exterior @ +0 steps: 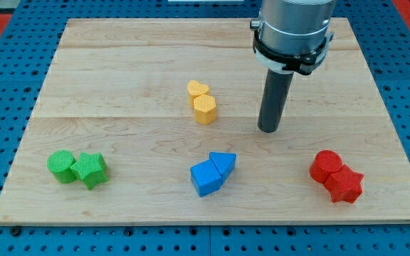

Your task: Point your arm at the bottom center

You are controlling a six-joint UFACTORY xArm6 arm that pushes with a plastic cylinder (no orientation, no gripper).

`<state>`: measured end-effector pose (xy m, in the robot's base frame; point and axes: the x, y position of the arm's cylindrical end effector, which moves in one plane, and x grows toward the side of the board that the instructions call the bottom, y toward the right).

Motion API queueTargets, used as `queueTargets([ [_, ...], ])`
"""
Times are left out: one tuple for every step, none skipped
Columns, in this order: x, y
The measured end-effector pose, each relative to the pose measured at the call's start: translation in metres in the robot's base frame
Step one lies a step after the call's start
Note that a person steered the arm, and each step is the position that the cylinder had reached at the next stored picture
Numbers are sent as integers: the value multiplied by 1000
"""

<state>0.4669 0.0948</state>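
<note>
My tip (268, 130) rests on the wooden board (119, 71), right of centre. It is to the right of the yellow pair, a yellow heart (198, 89) touching a yellow hexagon (205, 109). It is above and to the right of the blue pair, a blue cube (206, 178) touching a blue triangle (223, 164), which lies near the bottom centre. It touches no block.
A green cylinder (62, 166) and a green star-like block (90, 169) sit together at the bottom left. A red cylinder (327, 166) and a red star (344, 185) sit together at the bottom right. A blue pegboard (6, 107) surrounds the board.
</note>
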Motion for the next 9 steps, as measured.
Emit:
queueTargets([
  [0,1],
  [0,1],
  [2,1],
  [5,0],
  [8,-1],
  [8,-2],
  [8,-19],
  [8,-20],
  [9,-20],
])
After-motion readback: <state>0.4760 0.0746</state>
